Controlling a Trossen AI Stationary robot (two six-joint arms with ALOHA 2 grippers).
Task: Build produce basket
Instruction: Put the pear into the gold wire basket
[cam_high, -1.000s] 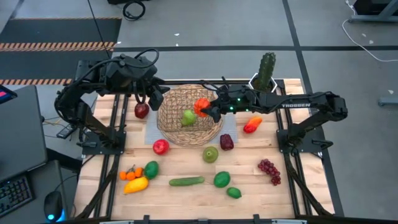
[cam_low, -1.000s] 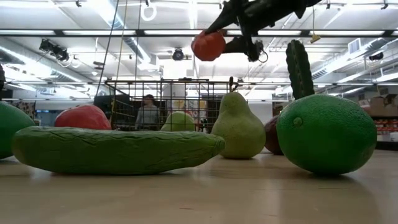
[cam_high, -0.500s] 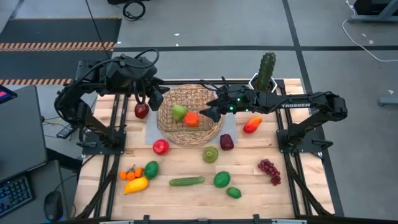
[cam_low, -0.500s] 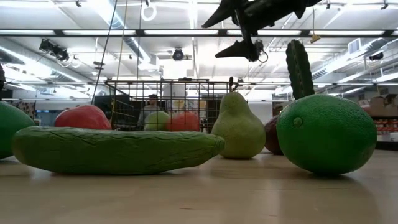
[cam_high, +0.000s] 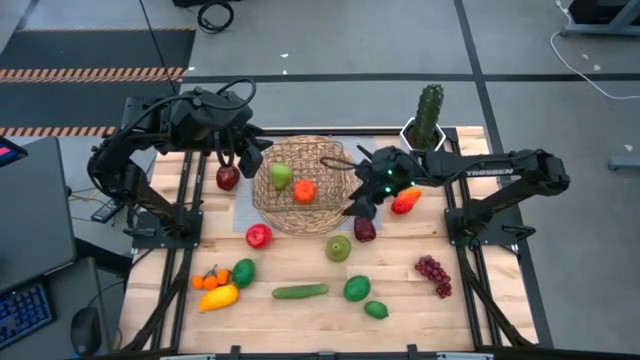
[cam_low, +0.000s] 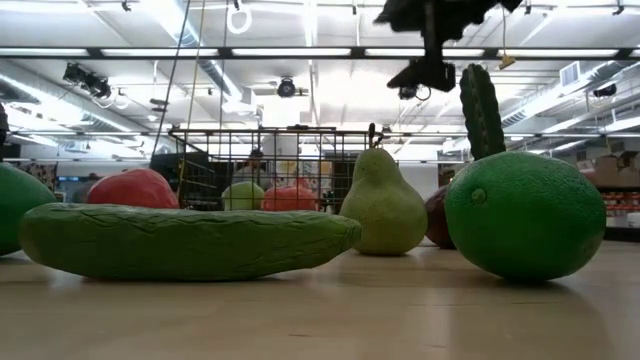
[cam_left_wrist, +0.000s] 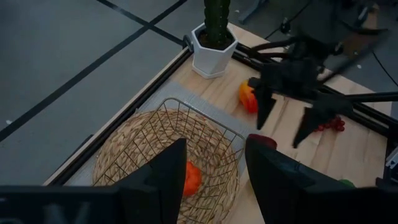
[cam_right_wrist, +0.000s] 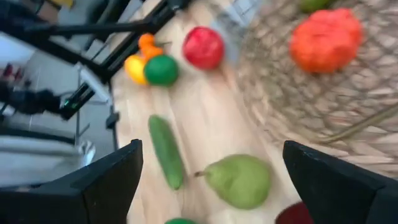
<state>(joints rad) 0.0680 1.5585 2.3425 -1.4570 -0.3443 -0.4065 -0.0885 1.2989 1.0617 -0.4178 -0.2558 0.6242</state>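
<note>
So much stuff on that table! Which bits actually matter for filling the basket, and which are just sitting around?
Part of the job:
- basket, already holding an orange fruit and a green fruit
- pear, cucumber, grapes, red apple, all on the table
- right pincer, open

Just lying about:
- cactus in its white pot

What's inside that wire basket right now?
The basket holds two pieces: a green fruit and an orange-red one. The basket's floor directly beneath them is covered.

Wire basket (cam_high: 305, 190) holds two fruits; other produce (cam_high: 300, 291) lies scattered nearby.
</note>
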